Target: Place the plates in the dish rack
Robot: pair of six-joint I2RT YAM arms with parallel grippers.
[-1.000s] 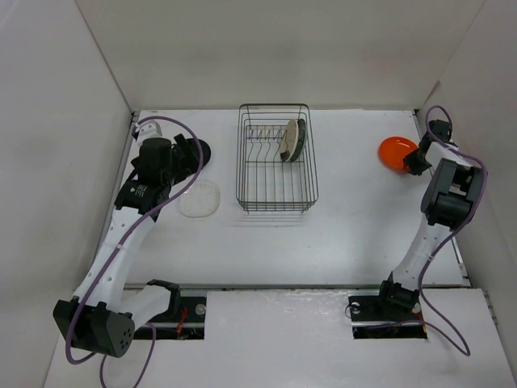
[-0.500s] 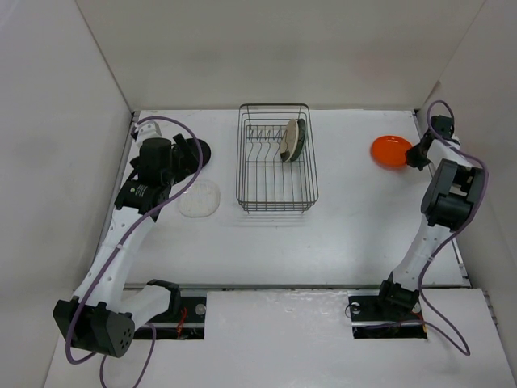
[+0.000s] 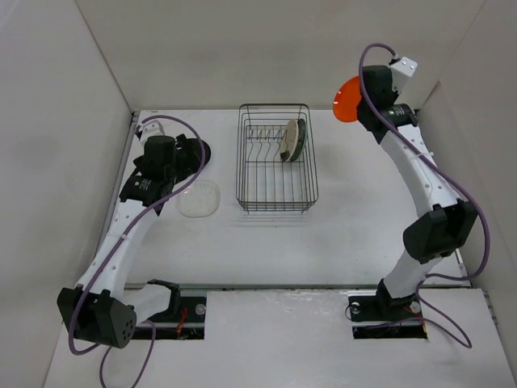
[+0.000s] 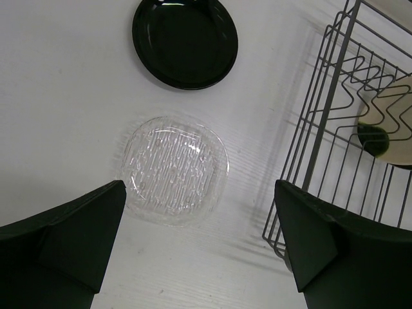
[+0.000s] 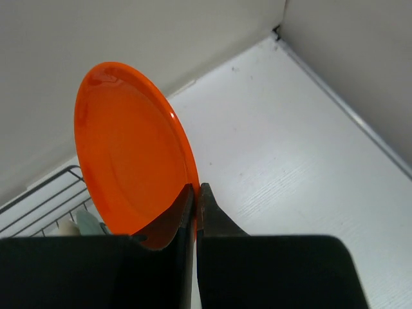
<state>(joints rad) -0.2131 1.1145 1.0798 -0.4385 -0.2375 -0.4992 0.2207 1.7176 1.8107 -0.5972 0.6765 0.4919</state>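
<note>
the step in hand is the third plate's trip to the rack. the right gripper (image 5: pixel 196 196) is clamped on the lower rim of the orange plate (image 5: pixel 132 148), its two fingers pressed together with only the thin edge between them. the plate stands on edge, tipped a little, held high above the table near the back wall. from above it hangs beyond the far right corner of the dish rack (image 3: pixel 239 166), not yet over the basket.

inside the rack two plates already stand upright in the tines at the right end of the row: the cream plate (image 3: pixel 288 139) and, close against its right side, the dark teal plate (image 3: pixel 300 137). the slots on their left look free.

the left gripper (image 3: pixel 182 155) has its fingers wide apart and holds nothing. it hovers over the left part of the table, with the clear plate (image 4: pixel 174 170) lying flat below it and the black plate (image 4: pixel 185 42) flat just beyond. both lie left of the rack and apart from each other.

so i judge two plates loaded, one in the air, two waiting. the next move calls for carrying the orange plate left and down over the basket, keeping it on edge. its rim should line up with a free slot beside the cream plate, and the fingers should part only once it sits between the tines. the grip is on a thin rim, so the plate may swing if the wrist turns fast
</note>
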